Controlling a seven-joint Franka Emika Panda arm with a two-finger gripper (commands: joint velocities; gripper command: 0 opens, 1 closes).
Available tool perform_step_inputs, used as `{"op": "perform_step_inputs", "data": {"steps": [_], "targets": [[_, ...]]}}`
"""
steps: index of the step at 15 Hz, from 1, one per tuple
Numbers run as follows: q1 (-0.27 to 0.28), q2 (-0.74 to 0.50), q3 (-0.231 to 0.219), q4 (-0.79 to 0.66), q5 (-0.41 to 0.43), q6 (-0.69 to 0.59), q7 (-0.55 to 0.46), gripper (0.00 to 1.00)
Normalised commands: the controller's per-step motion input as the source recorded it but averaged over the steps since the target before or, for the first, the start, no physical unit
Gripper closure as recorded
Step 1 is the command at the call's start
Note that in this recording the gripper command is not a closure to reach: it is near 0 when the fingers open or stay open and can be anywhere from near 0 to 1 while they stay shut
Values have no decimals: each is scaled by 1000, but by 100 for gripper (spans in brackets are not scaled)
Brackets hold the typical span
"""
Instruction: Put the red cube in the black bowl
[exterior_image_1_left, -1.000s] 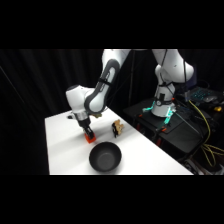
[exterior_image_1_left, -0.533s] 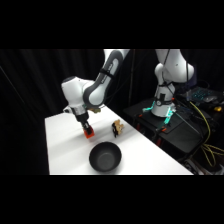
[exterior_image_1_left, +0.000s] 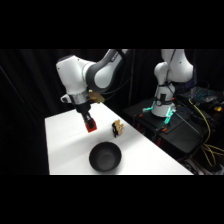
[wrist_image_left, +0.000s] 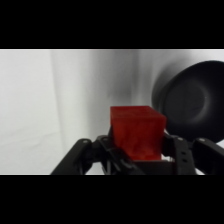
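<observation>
Gripper (exterior_image_1_left: 89, 123) is hanging above the white table (exterior_image_1_left: 65, 145), jaws closed tight on the red cube (exterior_image_1_left: 90, 127), w/ the cube sitting between the fingers and clear of the tabletop. In the wrist view the cube (wrist_image_left: 137, 132) is filling the gap between the black linkage, and the black bowl (wrist_image_left: 192, 106) is showing just beside it, upper right. In the side view the bowl (exterior_image_1_left: 105, 157) is resting on the table below and a bit toward the camera from the cube, nothing inside. A small tan-and-black object (exterior_image_1_left: 117, 128) is standing on the table near the cube's right, apart from the bowl.
</observation>
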Motion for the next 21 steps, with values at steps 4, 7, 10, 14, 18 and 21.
{"op": "perform_step_inputs", "data": {"steps": [4,7,10,14,18,21], "targets": [[224,-283,63,-288,-43,-16,352,100],[210,-97,66,-157,-82,78,314,100],[126,15,49,-63,-89,159,169,100],[-19,119,22,14,-69,339,-94,100],[-68,165,-10,66,-43,276,-156,0],[-53,65,-21,88,-49,123,-120,0]]}}
